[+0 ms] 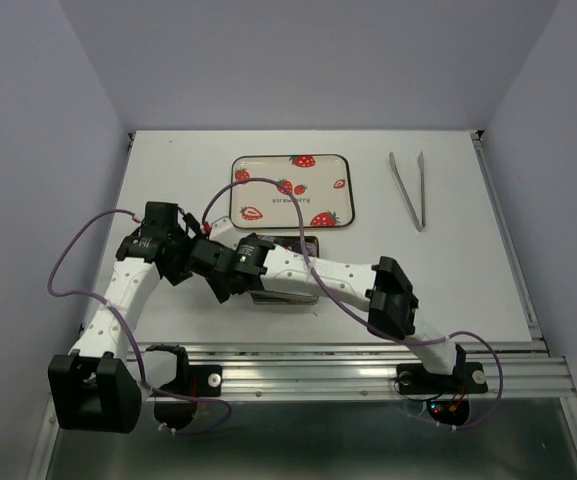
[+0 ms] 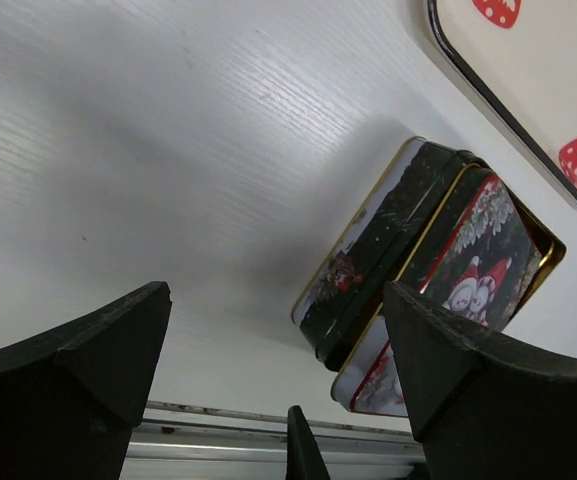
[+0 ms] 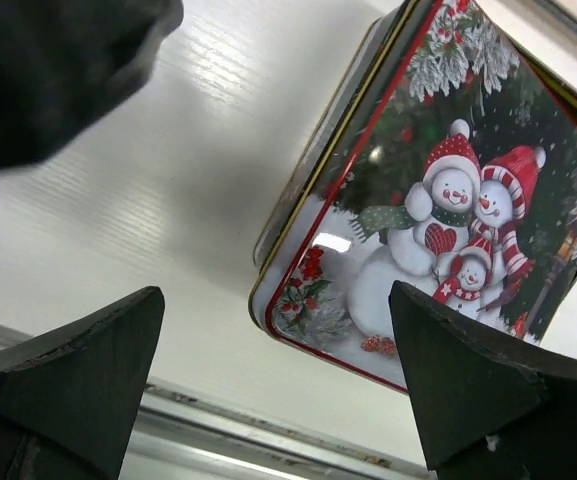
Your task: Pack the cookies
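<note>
From above, the left arm (image 1: pixel 128 290) and the right arm (image 1: pixel 338 280) both reach inward over the white counter (image 1: pixel 448 280), and their wrists crowd together near the middle. Beneath the right arm lies a dark tin (image 1: pixel 308 244), mostly covered by it. Behind the tin sits a cream tray (image 1: pixel 268 165) printed with strawberries, and metal tongs (image 1: pixel 419 220) lie well apart to the right. From this height the state of either arm's jaws cannot be told.

In the left wrist view the left jaws stand spread wide, and their dark fingers (image 2: pixel 78 370) hold nothing. Between and beyond them the tin (image 2: pixel 398 240) rests on the counter (image 2: pixel 168 150), its green side facing the camera. Its snowman lid (image 2: pixel 483 265) lies on top and appears slightly askew. A corner of the tray (image 2: pixel 528 60) shows just beyond the tin. A metal rail (image 2: pixel 218 430) runs along the bottom.

In the right wrist view the right jaws are also spread wide and empty, their fingers (image 3: pixel 478 390) hanging above the counter (image 3: pixel 168 200). The lid (image 3: pixel 448 220) fills the space ahead. A dark blurred shape (image 3: pixel 48 70) blocks the upper left corner.

The cookies show in no view, so where they are cannot be told.
</note>
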Motion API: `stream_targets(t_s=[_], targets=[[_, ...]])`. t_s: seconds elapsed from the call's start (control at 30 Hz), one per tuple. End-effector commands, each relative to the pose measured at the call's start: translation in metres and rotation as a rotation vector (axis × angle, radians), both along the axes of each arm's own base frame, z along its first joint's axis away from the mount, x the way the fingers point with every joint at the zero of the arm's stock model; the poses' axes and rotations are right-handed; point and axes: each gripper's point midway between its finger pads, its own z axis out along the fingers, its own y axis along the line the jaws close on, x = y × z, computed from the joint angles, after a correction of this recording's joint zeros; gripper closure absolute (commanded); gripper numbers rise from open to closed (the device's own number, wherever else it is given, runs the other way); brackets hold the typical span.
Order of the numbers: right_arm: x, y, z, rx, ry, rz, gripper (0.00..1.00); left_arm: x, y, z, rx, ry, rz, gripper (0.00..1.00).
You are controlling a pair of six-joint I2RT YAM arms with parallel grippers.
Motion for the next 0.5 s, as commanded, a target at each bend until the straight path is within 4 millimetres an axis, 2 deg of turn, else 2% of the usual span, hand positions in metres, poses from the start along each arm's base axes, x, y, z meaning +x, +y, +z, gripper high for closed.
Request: stream_targets(t_s=[0.0, 0.03, 0.07, 0.1, 0.13, 0.2, 0.23, 0.27, 0.3, 0.33, 0.37, 0.4, 0.47], targets=[[0.027, -0.014, 0.069, 0.311, 0.108, -0.157, 0.00, 0.008, -0.023, 0.023, -0.087, -0.038, -0.111, 0.01], [0.031, -0.022, 0.072, 0.354, 0.136, -0.216, 0.00, 0.013, -0.025, 0.032, -0.093, -0.056, -0.118, 0.01], [0.033, -0.033, 0.065, 0.356, 0.171, -0.249, 0.00, 0.015, -0.029, 0.037, -0.097, -0.068, -0.137, 0.01], [0.037, -0.040, 0.069, 0.378, 0.176, -0.272, 0.00, 0.019, -0.033, 0.045, -0.104, -0.087, -0.157, 0.01], [0.044, -0.052, 0.085, 0.429, 0.165, -0.300, 0.00, 0.021, -0.034, 0.047, -0.101, -0.097, -0.172, 0.01], [0.044, -0.071, 0.079, 0.419, 0.180, -0.346, 0.00, 0.024, -0.044, 0.049, -0.136, -0.104, -0.210, 0.01], [0.047, -0.083, 0.088, 0.455, 0.182, -0.391, 0.00, 0.027, -0.051, 0.050, -0.156, -0.117, -0.227, 0.01], [0.042, -0.091, 0.083, 0.458, 0.225, -0.412, 0.00, 0.027, -0.060, 0.047, -0.188, -0.104, -0.256, 0.01], [0.036, -0.103, 0.066, 0.426, 0.268, -0.444, 0.00, 0.026, -0.072, 0.047, -0.194, -0.104, -0.296, 0.01], [0.034, -0.112, 0.061, 0.423, 0.295, -0.471, 0.00, 0.026, -0.080, 0.046, -0.191, -0.097, -0.320, 0.01], [0.035, -0.126, 0.064, 0.447, 0.312, -0.525, 0.00, 0.024, -0.086, 0.045, -0.183, -0.086, -0.342, 0.01], [0.028, -0.135, 0.050, 0.426, 0.356, -0.545, 0.00, 0.021, -0.094, 0.039, -0.164, -0.066, -0.365, 0.01], [0.029, -0.147, 0.048, 0.442, 0.393, -0.578, 0.01, 0.020, -0.100, 0.035, -0.186, -0.063, -0.373, 0.01]])
